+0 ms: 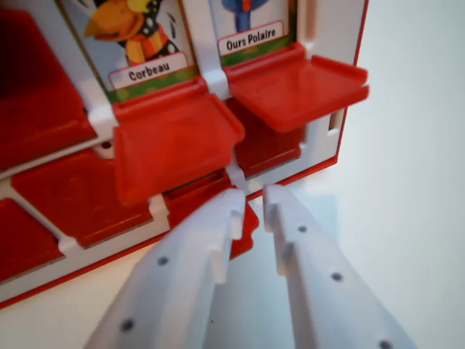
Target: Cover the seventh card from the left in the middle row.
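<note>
Wrist view, close on the game board (330,156), white frame with red edge. Gripper (253,203) enters from below, two white fingers (196,254) reaching up to the board's lower edge. Jaws parted by a narrow gap, nothing gripped between them; tips sit at or just against the white frame strut, contact hard to judge from this angle.

Directly above the jaws, two red flaps stand raised, hinged outward toward the camera. Corbeau flap (171,142) lies above and to the wrist view's left of the tips; its card (142,43), labelled "Corbeau", is exposed above it. Ours Polaire flap (298,87) lies above and to the wrist view's right; its card (251,25), labelled "Ours Polaire", is also exposed.

A small red flap (247,225) shows partly between and behind the finger tips, at the bottom row. Further to the wrist view's left of the jaws, closed red flaps (73,196) lie flat.

Which card counts as seventh cannot be told; the row is cropped.
</note>
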